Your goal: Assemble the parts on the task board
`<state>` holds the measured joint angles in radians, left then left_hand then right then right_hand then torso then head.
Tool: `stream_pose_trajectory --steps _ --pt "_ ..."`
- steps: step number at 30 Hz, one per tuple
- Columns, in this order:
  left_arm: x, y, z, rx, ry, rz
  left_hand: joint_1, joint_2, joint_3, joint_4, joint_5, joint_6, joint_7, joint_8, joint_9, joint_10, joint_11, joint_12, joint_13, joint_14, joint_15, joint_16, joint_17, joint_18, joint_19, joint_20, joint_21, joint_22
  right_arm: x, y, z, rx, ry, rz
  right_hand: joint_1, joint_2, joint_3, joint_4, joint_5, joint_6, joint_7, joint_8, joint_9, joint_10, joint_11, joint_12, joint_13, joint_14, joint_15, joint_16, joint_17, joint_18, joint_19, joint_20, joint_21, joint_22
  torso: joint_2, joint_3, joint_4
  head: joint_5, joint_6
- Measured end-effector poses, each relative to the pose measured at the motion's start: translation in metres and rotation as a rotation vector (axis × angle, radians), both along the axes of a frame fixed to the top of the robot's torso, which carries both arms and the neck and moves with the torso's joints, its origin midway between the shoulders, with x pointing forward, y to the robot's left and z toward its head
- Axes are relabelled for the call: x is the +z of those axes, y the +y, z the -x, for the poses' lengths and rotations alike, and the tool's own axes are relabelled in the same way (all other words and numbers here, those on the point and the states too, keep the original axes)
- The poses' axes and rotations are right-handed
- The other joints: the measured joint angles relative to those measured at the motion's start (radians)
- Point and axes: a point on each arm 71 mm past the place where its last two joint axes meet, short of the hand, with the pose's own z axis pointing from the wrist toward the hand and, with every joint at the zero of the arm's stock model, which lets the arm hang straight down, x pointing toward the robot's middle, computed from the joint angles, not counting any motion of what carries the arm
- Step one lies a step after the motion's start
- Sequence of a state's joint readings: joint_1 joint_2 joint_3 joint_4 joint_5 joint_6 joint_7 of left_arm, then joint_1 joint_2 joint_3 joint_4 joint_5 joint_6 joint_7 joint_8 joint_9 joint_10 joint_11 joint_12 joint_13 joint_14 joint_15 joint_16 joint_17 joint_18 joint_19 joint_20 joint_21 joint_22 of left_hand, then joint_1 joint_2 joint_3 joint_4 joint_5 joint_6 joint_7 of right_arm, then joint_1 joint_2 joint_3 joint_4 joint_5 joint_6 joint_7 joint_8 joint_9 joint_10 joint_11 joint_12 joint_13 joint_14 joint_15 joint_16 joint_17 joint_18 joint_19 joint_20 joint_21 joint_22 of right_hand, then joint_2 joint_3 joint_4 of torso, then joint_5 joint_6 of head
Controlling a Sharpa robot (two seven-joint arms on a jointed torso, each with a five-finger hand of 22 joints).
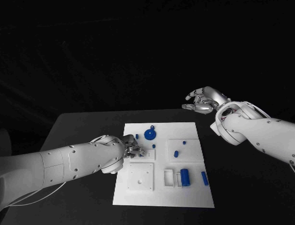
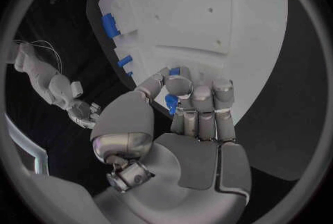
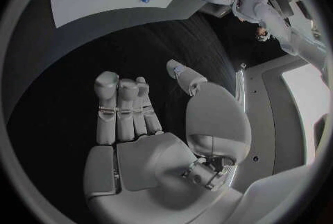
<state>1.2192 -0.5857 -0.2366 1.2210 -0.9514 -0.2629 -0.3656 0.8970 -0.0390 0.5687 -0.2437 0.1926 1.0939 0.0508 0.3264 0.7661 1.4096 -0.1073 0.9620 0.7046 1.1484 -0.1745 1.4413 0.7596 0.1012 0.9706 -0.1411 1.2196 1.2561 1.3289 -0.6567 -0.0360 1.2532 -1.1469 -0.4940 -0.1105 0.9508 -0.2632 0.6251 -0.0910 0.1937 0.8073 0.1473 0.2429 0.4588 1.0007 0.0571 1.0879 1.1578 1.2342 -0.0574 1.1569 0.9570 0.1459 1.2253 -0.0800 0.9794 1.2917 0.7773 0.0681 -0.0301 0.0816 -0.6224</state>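
2 white arms reach over the black table (image 1: 86,124), the left arm (image 1: 59,164) entering from the picture's left edge and the right arm (image 1: 276,136) from its right edge. White task board (image 1: 188,194) lies at the table's middle, with raised square plates on its surface. Left hand (image 1: 130,149) rests over the board's left edge; in the left wrist view the same hand (image 2: 187,124) shows its fingers (image 2: 223,110) curled together, with a small blue part (image 2: 171,103) pinched between thumb and fingers, above the board. Right hand (image 1: 205,101) hangs beyond the board's far right corner, well apart from it; in the right wrist view this hand (image 3: 149,129) holds nothing, its fingers (image 3: 114,107) roughly straight and side by side, the thumb spread away. Blue round part (image 1: 150,135) with a stem lies near the board's far left area. Blue cylinder (image 1: 185,177) stands beside a white rectangular frame (image 1: 169,177) toward the near side. Blue bar (image 1: 205,177) lies just right of the cylinder. Small blue oval piece (image 1: 176,153) lies near the board's middle.
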Motion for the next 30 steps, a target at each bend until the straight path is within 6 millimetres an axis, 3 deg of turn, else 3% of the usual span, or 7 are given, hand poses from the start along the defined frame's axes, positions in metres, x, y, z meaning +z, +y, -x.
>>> stream_pose_trajectory --steps 5,30 --pt "-0.0013 -0.0002 0.0009 -0.005 0.007 -0.002 0.006 -0.006 -0.003 0.01 -0.047 0.01 -0.01 0.006 0.003 0.0 0.0 0.005 0.002 0.007 -0.009 0.004 0.0 0.0 0.0 0.0 0.0 0.001 -0.0001 0.0002 0.0 0.0 0.001 0.0 0.0 0.0 0.0 0.0 0.0 -0.001 0.001 0.0 0.0 0.0 0.0 0.0 0.0 0.0 0.0 0.0 0.0 0.0 0.0 0.0 0.0 0.0 0.0 0.0 -0.0001 0.001 0.0" --pt "-0.0019 0.0006 0.0008 -0.003 0.011 -0.001 -0.005 -0.017 -0.002 0.031 -0.062 0.024 -0.024 0.006 0.002 -0.003 -0.004 0.005 0.004 0.011 -0.018 0.004 -0.001 0.0 0.0 0.0 0.0 0.002 -0.0004 0.0017 -0.0007 0.002 0.003 -0.001 0.0 0.0 0.0 0.0 0.0 -0.005 0.001 0.0 0.0 -0.004 -0.004 0.0 -0.002 -0.001 0.001 0.0 0.0 0.0 0.0 0.0 0.0 0.001 0.001 -0.0006 -0.0004 -0.004 0.001"
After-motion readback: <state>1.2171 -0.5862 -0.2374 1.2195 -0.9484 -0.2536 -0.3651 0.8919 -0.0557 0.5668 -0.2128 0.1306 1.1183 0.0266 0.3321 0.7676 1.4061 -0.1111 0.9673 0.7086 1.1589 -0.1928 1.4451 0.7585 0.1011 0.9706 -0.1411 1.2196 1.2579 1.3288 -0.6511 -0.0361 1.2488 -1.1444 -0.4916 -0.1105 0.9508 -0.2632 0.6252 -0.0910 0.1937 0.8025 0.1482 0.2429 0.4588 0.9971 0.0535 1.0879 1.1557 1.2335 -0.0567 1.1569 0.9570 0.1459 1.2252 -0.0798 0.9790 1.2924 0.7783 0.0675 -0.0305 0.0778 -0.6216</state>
